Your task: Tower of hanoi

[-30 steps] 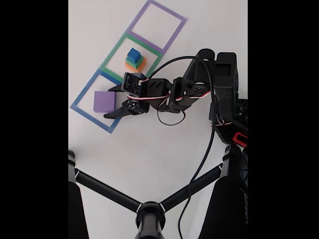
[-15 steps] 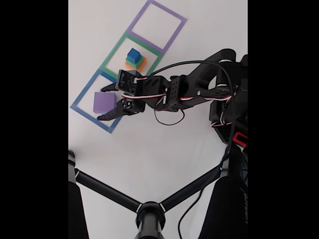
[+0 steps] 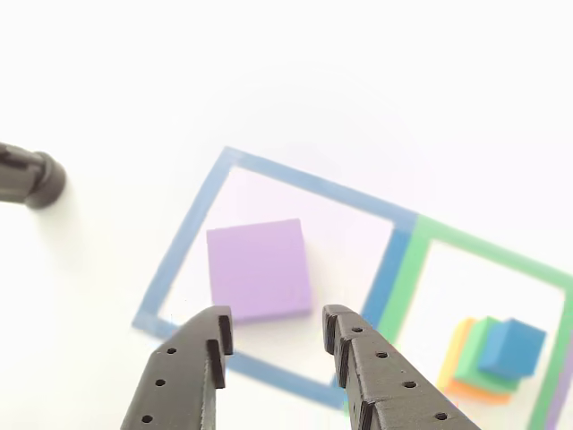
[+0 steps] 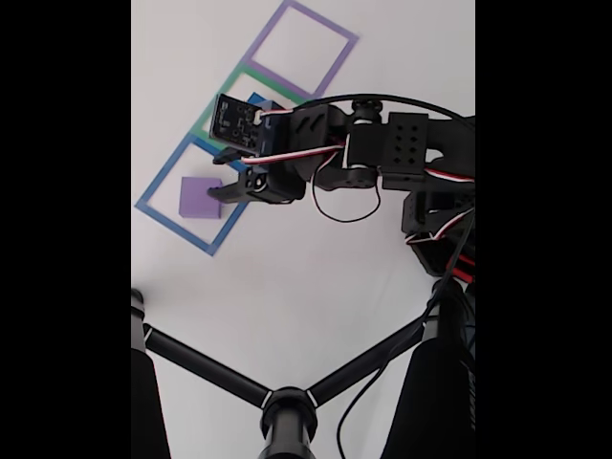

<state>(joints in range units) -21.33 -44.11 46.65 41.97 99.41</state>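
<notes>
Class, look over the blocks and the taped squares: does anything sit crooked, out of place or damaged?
Slightly. In the other view, the purple slab sits off-centre in the blue square outline, nearer its left edge. The stack in the green square outline is staggered: the blue cube is offset on the green block and orange block. Nothing looks damaged.

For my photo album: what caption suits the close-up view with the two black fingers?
Open black gripper poised near a flat purple square block inside a blue taped outline.

I count four blocks (image 3: 260,269), one each purple, orange, green, blue; three square outlines (image 4: 187,205); my two fingers (image 3: 192,376).
</notes>
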